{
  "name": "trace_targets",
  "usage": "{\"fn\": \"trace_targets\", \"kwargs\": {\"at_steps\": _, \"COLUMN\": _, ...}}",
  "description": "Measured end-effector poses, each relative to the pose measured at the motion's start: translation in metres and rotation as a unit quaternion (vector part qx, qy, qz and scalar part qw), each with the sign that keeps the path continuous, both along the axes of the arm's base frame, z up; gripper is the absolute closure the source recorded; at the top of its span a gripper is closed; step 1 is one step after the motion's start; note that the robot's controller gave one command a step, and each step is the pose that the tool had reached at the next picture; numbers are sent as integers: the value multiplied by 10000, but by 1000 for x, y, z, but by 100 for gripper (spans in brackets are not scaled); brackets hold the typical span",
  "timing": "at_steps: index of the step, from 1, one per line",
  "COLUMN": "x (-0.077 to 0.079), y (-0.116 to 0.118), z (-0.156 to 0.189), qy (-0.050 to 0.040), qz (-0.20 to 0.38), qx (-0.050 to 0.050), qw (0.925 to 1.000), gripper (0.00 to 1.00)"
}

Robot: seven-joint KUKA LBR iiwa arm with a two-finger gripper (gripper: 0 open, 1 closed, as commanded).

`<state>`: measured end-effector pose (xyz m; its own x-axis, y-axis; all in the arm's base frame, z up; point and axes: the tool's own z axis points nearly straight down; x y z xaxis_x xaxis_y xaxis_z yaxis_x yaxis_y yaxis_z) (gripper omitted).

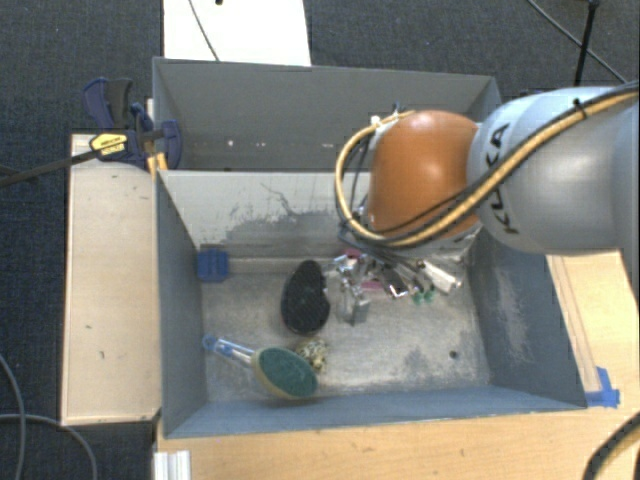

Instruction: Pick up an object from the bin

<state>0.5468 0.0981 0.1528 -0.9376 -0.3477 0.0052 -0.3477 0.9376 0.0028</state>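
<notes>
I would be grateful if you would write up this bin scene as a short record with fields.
container: grey metal bin
gripper: the gripper is low near the middle of the bin floor
nearest thing: black oval object, just left of the gripper
under the wrist: white pen-like things with pink and green parts, right of the gripper
left side: small blue block by the wall
front left: brush with round green head and clear blue handle, with a small gold-coloured piece beside it
grasp: cannot tell

"KUKA" on the grey arm (585, 193)
</notes>
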Motion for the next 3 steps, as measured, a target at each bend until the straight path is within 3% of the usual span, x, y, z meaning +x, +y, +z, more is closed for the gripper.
{"fn": "trace_targets", "kwargs": {"at_steps": 1, "x": 37, "y": 14, "z": 68, "qy": -85, "qz": 593, "qx": 8, "qw": 9982, "gripper": 100}}
{"fn": "trace_targets", "kwargs": {"at_steps": 2, "x": 22, "y": 81, "z": -34, "qy": -3, "qz": 431, "qx": 13, "qw": 9991, "gripper": 100}}
{"fn": "trace_targets", "kwargs": {"at_steps": 3, "x": 25, "y": 78, "z": -29, "qy": -45, "qz": 395, "qx": 8, "qw": 9992, "gripper": 0}}
